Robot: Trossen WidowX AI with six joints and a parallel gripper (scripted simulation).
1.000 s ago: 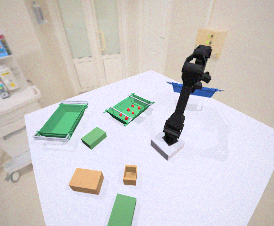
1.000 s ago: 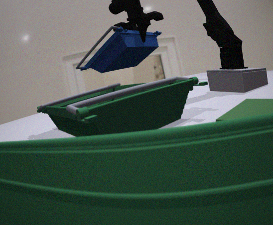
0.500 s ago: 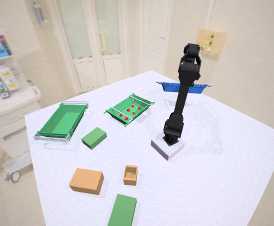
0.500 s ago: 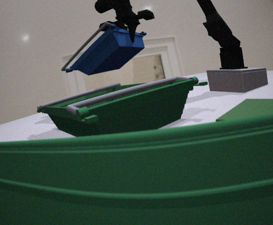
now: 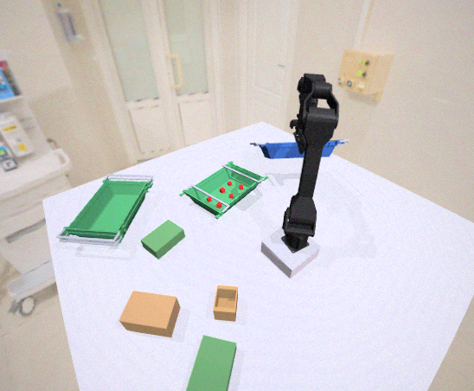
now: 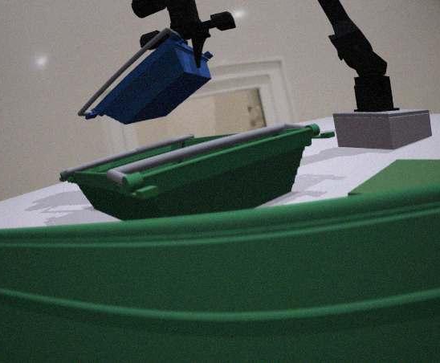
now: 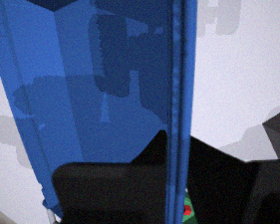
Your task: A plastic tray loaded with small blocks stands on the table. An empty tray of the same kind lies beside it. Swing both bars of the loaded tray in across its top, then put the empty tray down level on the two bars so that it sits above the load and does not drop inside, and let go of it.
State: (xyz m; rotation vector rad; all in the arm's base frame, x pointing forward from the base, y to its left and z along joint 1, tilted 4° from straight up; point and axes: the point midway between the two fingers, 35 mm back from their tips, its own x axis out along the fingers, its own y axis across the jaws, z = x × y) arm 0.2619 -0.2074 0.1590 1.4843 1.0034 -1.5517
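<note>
The loaded green tray (image 5: pixel 201 206) (image 6: pixel 227 173) stands on the table with several red blocks (image 5: pixel 222 190) inside; a red block also shows in the wrist view (image 7: pixel 187 210). Its near bar (image 5: pixel 206 195) (image 6: pixel 211 149) and far bar (image 5: pixel 242 174) (image 6: pixel 139 152) both lie across its top. My gripper (image 5: pixel 298 139) (image 6: pixel 198 62) (image 7: pixel 169 135) is shut on the long side rim of the empty blue tray (image 5: pixel 279 150) (image 6: pixel 151 88) (image 7: pixel 35 29). The blue tray hangs in the air, beyond and to the right of the loaded tray in the top view, not above it. Its exact tilt is hard to tell.
A larger empty green tray (image 5: pixel 115 212) (image 6: pixel 219 261) stands at the left. A small green block (image 5: pixel 163 238), an orange block (image 5: pixel 150 311), an open orange box (image 5: pixel 226 303) and a long green block (image 5: pixel 214 365) stand nearer. The arm's base (image 5: pixel 290 259) (image 6: pixel 380 130) is at the right.
</note>
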